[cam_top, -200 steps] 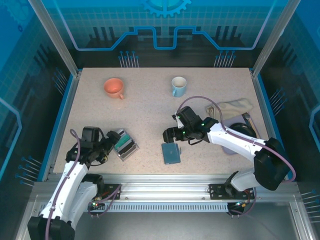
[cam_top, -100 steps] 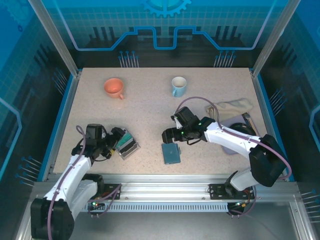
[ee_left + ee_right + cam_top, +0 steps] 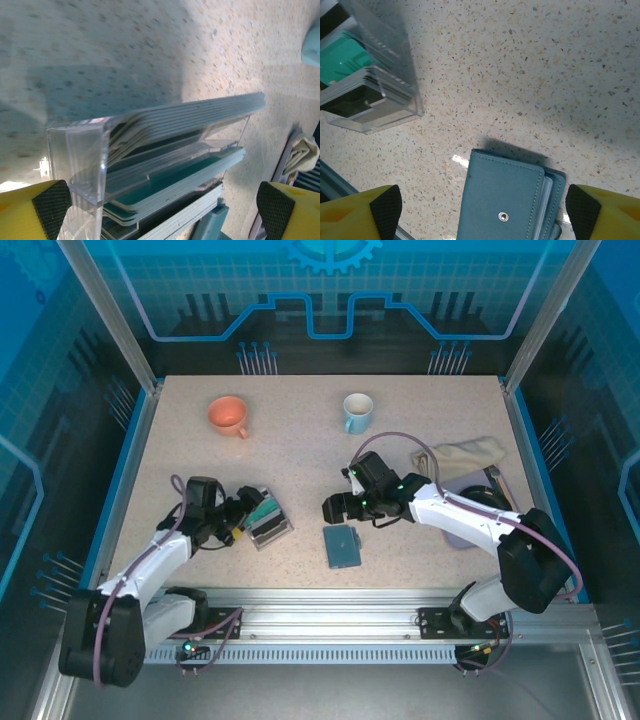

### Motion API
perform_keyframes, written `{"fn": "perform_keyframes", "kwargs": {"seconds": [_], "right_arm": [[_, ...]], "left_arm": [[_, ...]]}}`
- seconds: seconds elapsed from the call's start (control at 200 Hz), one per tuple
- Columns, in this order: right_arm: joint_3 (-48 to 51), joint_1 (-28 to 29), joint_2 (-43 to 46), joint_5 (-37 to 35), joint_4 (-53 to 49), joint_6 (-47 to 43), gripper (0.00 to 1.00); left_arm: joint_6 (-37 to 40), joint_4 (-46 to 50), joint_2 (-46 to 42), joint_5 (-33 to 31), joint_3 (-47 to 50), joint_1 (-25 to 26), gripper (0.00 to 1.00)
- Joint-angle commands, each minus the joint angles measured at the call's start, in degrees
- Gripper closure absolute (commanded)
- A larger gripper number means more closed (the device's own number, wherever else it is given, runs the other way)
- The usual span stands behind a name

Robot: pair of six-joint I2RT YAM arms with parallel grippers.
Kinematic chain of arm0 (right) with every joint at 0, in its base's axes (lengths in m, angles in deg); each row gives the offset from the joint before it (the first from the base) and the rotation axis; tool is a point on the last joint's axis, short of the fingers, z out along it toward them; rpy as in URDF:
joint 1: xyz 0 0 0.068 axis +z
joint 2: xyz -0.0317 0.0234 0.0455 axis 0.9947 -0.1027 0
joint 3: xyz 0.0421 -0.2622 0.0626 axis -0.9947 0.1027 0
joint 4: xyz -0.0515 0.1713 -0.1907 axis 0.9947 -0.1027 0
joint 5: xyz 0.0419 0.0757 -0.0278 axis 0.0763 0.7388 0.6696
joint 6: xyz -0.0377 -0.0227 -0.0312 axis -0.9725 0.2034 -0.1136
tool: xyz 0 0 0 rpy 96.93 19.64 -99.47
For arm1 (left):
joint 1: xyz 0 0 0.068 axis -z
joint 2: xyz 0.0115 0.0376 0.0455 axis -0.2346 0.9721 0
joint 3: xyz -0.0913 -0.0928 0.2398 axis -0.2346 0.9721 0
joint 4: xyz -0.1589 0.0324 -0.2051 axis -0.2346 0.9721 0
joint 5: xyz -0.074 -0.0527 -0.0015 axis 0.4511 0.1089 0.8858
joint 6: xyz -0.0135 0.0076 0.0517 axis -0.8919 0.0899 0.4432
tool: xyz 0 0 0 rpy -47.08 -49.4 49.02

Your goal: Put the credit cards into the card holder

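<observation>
The credit cards (image 3: 180, 167), teal-green, dark and white, lie stacked in a clear slotted rack (image 3: 80, 165) at the table's front left (image 3: 272, 527). My left gripper (image 3: 162, 205) is open, its black pads on either side of the rack's near end, and it grips nothing. The card holder (image 3: 507, 200), a flat teal-blue wallet with a metal snap, lies folded shut on the table (image 3: 342, 547). My right gripper (image 3: 484, 212) hovers open just above it, one fingertip (image 3: 385, 210) off its left edge and the other off its right. In the top view it (image 3: 336, 510) sits just behind the holder.
An orange cup (image 3: 228, 415) and a light blue mug (image 3: 357, 412) stand at the back. A folded beige cloth (image 3: 470, 453) and a dark round dish (image 3: 485, 498) lie at the right, just behind my right arm. The metal rail (image 3: 330, 595) borders the near edge.
My left arm has reached forward and right, and the rack of cards has slid a little to the right with it. The right gripper has hardly moved.
</observation>
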Motion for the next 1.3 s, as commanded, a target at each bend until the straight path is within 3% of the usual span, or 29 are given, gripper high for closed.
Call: {"fn": "perform_keyframes", "kwargs": {"seconds": [0.0, 0.23, 0.44, 0.765, 1.02, 1.295], "right_arm": [[1.12, -1.00, -0.66, 2.28, 2.06, 1.32, 0.13], [2.65, -2.45, -0.28, 3.31, 3.03, 1.83, 0.13], [4.86, -5.58, -0.39, 6.12, 5.31, 3.05, 0.16], [10.57, -11.86, 2.67, 9.06, 7.13, 3.86, 0.19], [16.54, -17.94, 10.03, 9.49, 6.13, 4.81, 0.22], [22.08, -22.72, 16.66, 12.19, 4.81, 4.83, 0.26]], "left_arm": [[2.52, -3.38, 2.96, 2.07, -3.83, 2.00, 0.01], [5.06, -5.43, 10.58, 2.73, -8.37, 3.58, 0.01], [6.01, -7.66, 19.46, 3.97, -14.32, 8.65, 0.01], [12.31, -4.36, 37.28, 7.34, -32.14, 15.16, 0.01], [7.98, -7.27, 47.49, 11.28, -40.64, 21.94, 0.01], [5.90, -5.41, 56.63, 11.30, -53.24, 27.72, 0.01]]}}
